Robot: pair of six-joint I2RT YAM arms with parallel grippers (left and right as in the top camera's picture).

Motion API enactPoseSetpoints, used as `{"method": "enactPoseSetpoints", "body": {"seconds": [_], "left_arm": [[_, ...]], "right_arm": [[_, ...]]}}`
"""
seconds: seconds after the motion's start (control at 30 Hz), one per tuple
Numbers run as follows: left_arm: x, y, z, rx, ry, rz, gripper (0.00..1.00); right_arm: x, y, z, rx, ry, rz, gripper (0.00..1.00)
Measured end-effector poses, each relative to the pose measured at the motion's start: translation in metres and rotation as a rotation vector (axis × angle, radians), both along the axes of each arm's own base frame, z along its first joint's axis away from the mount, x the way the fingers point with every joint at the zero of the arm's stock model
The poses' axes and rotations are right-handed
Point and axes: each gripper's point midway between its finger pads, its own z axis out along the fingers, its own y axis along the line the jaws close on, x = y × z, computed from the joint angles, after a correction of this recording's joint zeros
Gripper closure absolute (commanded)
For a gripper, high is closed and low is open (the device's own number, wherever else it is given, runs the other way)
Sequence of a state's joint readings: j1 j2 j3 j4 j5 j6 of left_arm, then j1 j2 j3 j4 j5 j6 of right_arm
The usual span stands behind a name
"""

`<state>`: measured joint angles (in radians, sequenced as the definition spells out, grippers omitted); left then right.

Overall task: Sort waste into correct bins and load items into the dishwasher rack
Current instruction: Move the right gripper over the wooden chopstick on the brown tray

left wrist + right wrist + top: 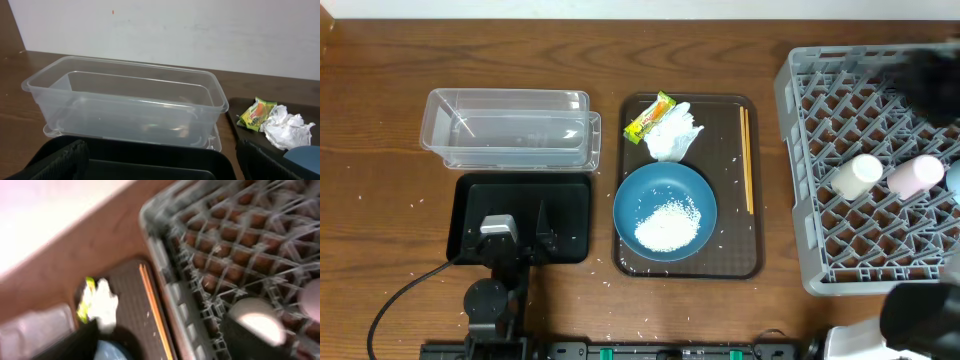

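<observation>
A large blue bowl [665, 205] with a heap of white rice [667, 224] sits on the brown tray [752, 255]. Behind it lie the snack wrapper [650, 117] and the crumpled tissue [674, 133], with the chopsticks [747, 160] at the tray's right. The clear tub [510, 130] is empty, and the black tray [570, 200] lies in front of it. The grey rack [800, 150] holds the white cup [857, 176], the pink cup [917, 175] and a light-blue dish [954, 176] at the frame edge. My left gripper [525, 232] is open and empty over the black tray [150, 155]. My right gripper [930, 75] is blurred above the rack [165, 265], with its fingers apart and empty.
Loose rice grains are scattered on the brown tray and on the wooden table near its front edge. A black cable [395, 300] runs from the left arm's wrist camera. The left wrist view shows the tub [125, 100], the wrapper [256, 113] and the tissue [287, 127].
</observation>
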<state>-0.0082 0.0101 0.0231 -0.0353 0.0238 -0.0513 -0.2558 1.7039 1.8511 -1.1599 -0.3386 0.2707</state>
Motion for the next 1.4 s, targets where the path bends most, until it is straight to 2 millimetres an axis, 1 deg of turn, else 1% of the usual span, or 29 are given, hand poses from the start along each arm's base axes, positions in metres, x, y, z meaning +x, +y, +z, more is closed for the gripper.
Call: {"method": "enactPoseSetpoints", "body": {"seconds": [0.03,0.13,0.2,0.23,0.27,0.3,0.33,0.37,0.43,0.47,0.5,0.57,0.73,0.87,0.97,1.17,1.27,1.4], "left_arm": [[0.000,0.000,0.000,0.000,0.000,0.000,0.03],[0.000,0.000,0.000,0.000,0.000,0.000,0.03],[0.000,0.000,0.000,0.000,0.000,0.000,0.04],[0.000,0.000,0.000,0.000,0.000,0.000,0.04],[0.000,0.000,0.000,0.000,0.000,0.000,0.04],[0.000,0.000,0.000,0.000,0.000,0.000,0.03],[0.000,0.000,0.000,0.000,0.000,0.000,0.03],[0.000,0.000,0.000,0.000,0.000,0.000,0.03],[0.000,0.000,0.000,0.000,0.000,0.000,0.03],[0.000,0.000,0.000,0.000,0.000,0.000,0.03],[0.000,0.000,0.000,0.000,0.000,0.000,0.03],[0.000,0.000,0.000,0.000,0.000,0.000,0.03],[0.000,0.000,0.000,0.000,0.000,0.000,0.03],[0.000,0.000,0.000,0.000,0.000,0.000,0.03],[0.000,0.000,0.000,0.000,0.000,0.000,0.04],[0.000,0.000,0.000,0.000,0.000,0.000,0.03],[0.000,0.000,0.000,0.000,0.000,0.000,0.03],[0.000,0.000,0.000,0.000,0.000,0.000,0.03]], "right_arm": [[0.005,0.017,-0.008,-0.034,0.019,0.044,0.01],[0.017,0.057,-0.029,-0.092,0.058,0.140,0.01],[0.025,0.080,-0.043,-0.117,0.075,0.192,0.01],[0.029,0.091,-0.052,-0.130,0.089,0.218,0.04],[0.030,0.101,-0.061,-0.139,0.107,0.241,0.16],[0.032,0.110,-0.071,-0.148,0.126,0.264,0.30],[0.032,0.115,-0.078,-0.156,0.140,0.282,0.38],[0.033,0.124,-0.089,-0.164,0.165,0.299,0.43],[0.034,0.135,-0.110,-0.176,0.208,0.326,0.48],[0.034,0.140,-0.120,-0.184,0.230,0.339,0.53],[0.034,0.145,-0.131,-0.188,0.254,0.352,0.55],[0.034,0.154,-0.152,-0.199,0.297,0.371,0.54],[0.030,0.162,-0.200,-0.265,0.402,0.367,0.53],[0.028,0.160,-0.219,-0.292,0.446,0.357,0.52],[0.029,0.157,-0.228,-0.306,0.463,0.344,0.51],[0.039,0.157,-0.230,-0.309,0.428,0.331,0.52],[0.041,0.158,-0.236,-0.311,0.429,0.331,0.52],[0.040,0.158,-0.254,-0.316,0.459,0.335,0.52]]}}
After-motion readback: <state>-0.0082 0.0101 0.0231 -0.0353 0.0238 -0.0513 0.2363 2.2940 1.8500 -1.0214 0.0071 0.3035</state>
